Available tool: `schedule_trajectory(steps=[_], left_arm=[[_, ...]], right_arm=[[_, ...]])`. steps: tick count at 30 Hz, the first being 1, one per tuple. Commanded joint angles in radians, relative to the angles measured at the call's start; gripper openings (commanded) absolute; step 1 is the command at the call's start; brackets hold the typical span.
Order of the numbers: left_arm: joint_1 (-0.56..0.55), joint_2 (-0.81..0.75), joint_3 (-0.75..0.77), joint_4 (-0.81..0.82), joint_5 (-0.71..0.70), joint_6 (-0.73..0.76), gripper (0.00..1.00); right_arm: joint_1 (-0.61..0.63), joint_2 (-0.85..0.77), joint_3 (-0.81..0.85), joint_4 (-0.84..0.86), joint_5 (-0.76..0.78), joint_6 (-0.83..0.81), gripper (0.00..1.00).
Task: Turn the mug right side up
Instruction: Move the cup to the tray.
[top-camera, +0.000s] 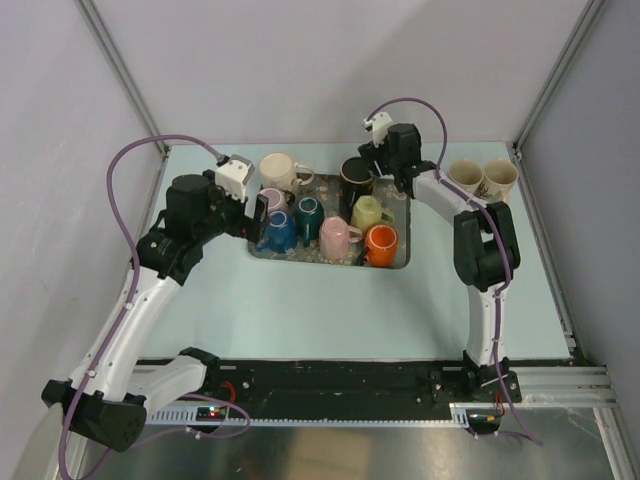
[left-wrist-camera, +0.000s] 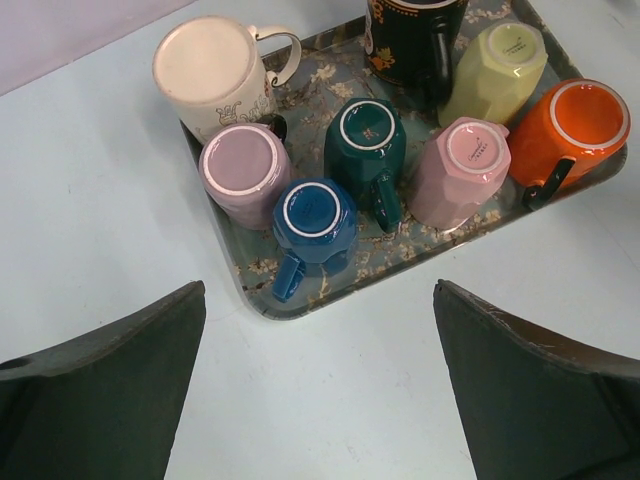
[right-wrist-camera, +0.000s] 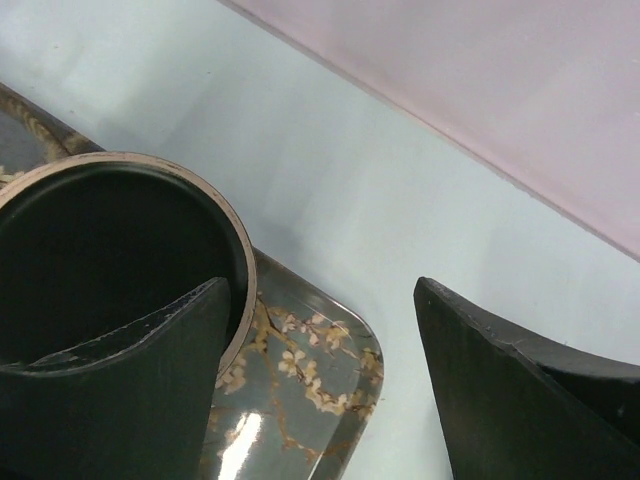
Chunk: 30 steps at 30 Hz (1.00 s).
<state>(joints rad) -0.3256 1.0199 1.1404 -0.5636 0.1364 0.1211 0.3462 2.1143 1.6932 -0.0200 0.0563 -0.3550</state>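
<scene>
Right gripper (right-wrist-camera: 320, 292) spread wide at the rim of the one upright black mug (right-wrist-camera: 110, 250); left gripper (left-wrist-camera: 320, 300) wide, empty, over bare bench (left-wrist-camera: 90, 210). Seven inverted mugs (left-wrist-camera: 315, 215) share the tray (left-wrist-camera: 300, 305).

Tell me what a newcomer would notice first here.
A tray packed with upside-down mugs, from the blue mug to the orange mug, sits in the middle of the table. At its far edge the black mug stands upright, the open right gripper at its rim. Two cream mugs stand upright right of the tray.
</scene>
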Motion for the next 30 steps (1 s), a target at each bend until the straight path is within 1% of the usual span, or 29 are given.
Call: schedule_trajectory(steps=[1, 4, 6, 11, 16, 20, 24, 30], left_arm=[[0.006, -0.009, -0.011, 0.022, 0.025, -0.005, 1.0], [0.006, -0.014, -0.016, 0.025, 0.023, -0.001, 1.0], [0.006, -0.019, -0.02, 0.025, 0.021, 0.002, 1.0], [0.006, -0.025, -0.027, 0.026, 0.021, 0.008, 1.0], [0.006, -0.017, -0.029, 0.035, 0.036, 0.003, 1.0], [0.006, -0.015, -0.027, 0.042, 0.045, -0.003, 1.0], [0.006, -0.023, -0.026, 0.043, 0.039, -0.001, 1.0], [0.006, -0.038, -0.032, 0.041, 0.025, 0.014, 1.0]], right_arm=[[-0.025, -0.03, -0.045, -0.048, 0.065, -0.047, 0.79], [-0.026, -0.053, -0.07, -0.05, 0.062, -0.038, 0.8], [-0.022, -0.093, -0.084, -0.064, 0.034, -0.009, 0.83], [0.013, -0.249, -0.12, -0.138, -0.035, 0.12, 0.92], [0.049, -0.337, -0.168, -0.221, -0.071, 0.276, 0.95], [0.039, -0.324, -0.175, -0.256, -0.104, 0.375, 0.97], [0.02, -0.271, -0.129, -0.28, -0.099, 0.438, 0.99], [-0.003, -0.193, -0.051, -0.269, -0.121, 0.464, 0.99]])
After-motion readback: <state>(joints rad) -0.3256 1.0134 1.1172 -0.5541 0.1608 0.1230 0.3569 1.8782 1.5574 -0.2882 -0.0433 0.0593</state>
